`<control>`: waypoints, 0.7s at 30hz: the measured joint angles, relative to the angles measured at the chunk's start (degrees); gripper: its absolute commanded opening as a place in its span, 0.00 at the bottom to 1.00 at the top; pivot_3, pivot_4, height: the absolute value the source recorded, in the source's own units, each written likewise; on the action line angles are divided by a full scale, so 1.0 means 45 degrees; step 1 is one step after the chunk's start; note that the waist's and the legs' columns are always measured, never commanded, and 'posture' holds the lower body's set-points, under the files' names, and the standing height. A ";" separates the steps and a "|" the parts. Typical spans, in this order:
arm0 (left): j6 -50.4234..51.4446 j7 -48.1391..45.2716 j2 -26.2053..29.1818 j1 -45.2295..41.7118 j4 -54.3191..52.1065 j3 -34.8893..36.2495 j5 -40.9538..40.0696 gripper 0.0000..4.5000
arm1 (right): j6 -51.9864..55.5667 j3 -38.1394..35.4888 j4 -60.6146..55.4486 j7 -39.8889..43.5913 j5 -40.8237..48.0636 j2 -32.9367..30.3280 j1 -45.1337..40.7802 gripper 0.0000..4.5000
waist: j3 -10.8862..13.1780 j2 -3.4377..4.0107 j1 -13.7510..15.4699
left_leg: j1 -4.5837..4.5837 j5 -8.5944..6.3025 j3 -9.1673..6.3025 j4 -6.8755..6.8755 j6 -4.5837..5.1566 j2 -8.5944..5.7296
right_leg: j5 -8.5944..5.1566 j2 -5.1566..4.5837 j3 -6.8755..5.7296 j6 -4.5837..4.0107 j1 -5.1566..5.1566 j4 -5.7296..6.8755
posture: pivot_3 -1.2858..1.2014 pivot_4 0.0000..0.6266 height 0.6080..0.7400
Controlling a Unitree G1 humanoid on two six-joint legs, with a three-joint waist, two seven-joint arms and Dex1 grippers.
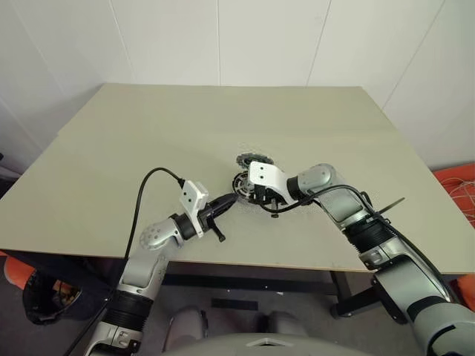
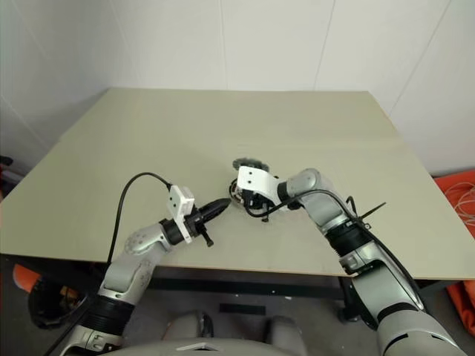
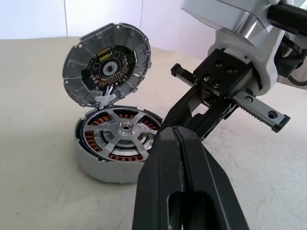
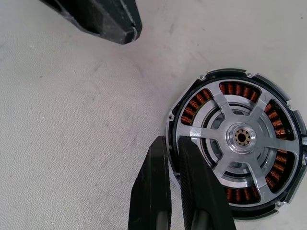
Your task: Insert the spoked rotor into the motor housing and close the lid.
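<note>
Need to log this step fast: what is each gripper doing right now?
Left gripper: shut, holding nothing.
Right gripper: nearly shut, at the rim of the motor housing; a grip cannot be told.

Beige table (image 1: 148,141) — white panelled walls (image 1: 223,37)

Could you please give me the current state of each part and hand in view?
spoked rotor: seated in the housing, windings showing between its spokes.
motor housing: on the table, open at the top.
lid: hinged up, open.
left hand: shut, empty.
right hand: nearly shut at the housing's rim, perhaps gripping it.
</note>
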 measured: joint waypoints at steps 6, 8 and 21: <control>-0.0004 -0.0023 0.0024 -0.0012 0.0049 0.0050 -0.0011 0.00 | 0.4096 -0.0749 -0.3897 -0.0059 0.0924 -0.0996 0.1415 0.00 | 0.0058 -0.0006 0.0219 | -0.0054 -0.0024 0.0003 -0.0011 0.0039 -0.0004 | -0.0007 0.0000 0.0000 -0.0009 -0.0041 -0.0021 | 0.52 0.00 1.00; -0.0004 -0.0049 0.0002 -0.0054 0.0116 0.0040 -0.0011 0.00 | 0.5509 -0.0954 -0.5188 -0.0128 0.1379 -0.1212 0.1802 0.00 | 0.0059 -0.0007 0.0252 | -0.0069 -0.0026 0.0006 -0.0012 0.0042 -0.0002 | -0.0011 0.0000 0.0000 -0.0016 -0.0071 -0.0018 | 0.52 0.00 1.00; -0.0016 -0.0178 -0.0041 -0.0266 0.0587 0.0020 -0.0008 0.00 | 1.2105 -0.1854 -0.8669 -0.3044 0.3681 -0.0075 0.2220 0.00 | 0.0061 -0.0003 0.0317 | -0.0055 0.0029 0.0001 -0.0022 -0.0050 0.0000 | -0.0013 0.0001 0.0004 -0.0010 -0.0101 0.0022 | 0.52 0.00 1.00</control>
